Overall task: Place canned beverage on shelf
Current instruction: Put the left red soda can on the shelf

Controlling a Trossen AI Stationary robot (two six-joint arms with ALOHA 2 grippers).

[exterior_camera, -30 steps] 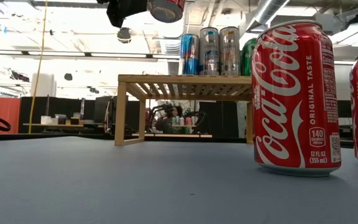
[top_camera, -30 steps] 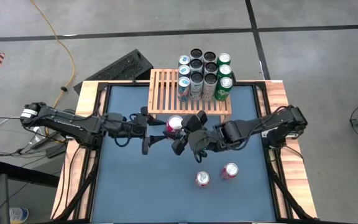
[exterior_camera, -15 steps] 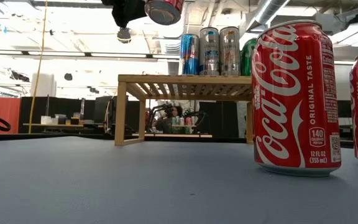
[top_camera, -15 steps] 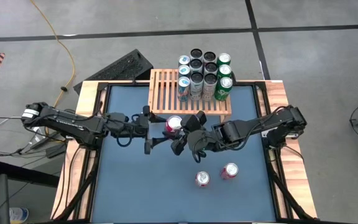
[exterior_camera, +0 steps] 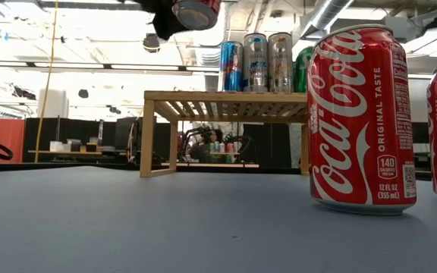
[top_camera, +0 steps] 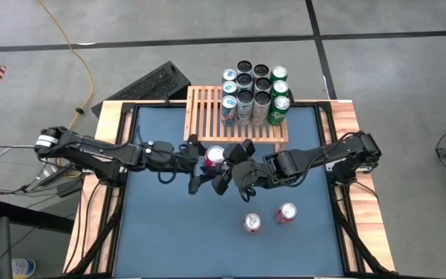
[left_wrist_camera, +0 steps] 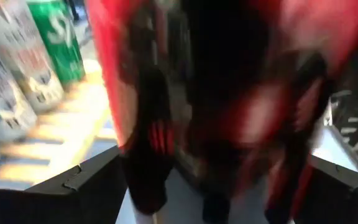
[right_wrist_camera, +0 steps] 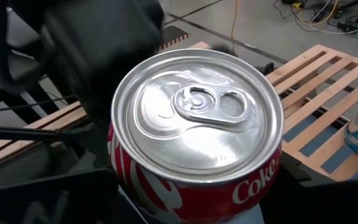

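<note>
A red cola can [top_camera: 216,157] hangs in the air in front of the light-wood slatted shelf [top_camera: 205,116]; the low view shows the can [exterior_camera: 196,10] higher than the shelf top. My right gripper [top_camera: 228,164] is shut on it from the right. My left gripper [top_camera: 200,164] is open on the can's left side. In the left wrist view a finger shows on either side of the blurred can [left_wrist_camera: 229,93]. Several cans [top_camera: 254,93] stand on the right part of the shelf. My right gripper pinches the can's side wall [right_wrist_camera: 126,177] between its two fingers, coming nearly level from the table's right. The can is lifted clear of the table and about upright, its top [right_wrist_camera: 197,115] with the pull tab facing up. My left gripper stands round the can; whether it touches, I cannot tell.
Two more red cans [top_camera: 252,223] [top_camera: 286,212] stand on the blue mat near the front, close to the low camera [exterior_camera: 359,121]. The left half of the shelf top is bare slats. A large black box-like slab lies beyond the table's far left corner.
My left gripper has gone toward the table's right edge, up to the can, so that its fingers now stand on either side of it. The can and my right gripper have kept still.
</note>
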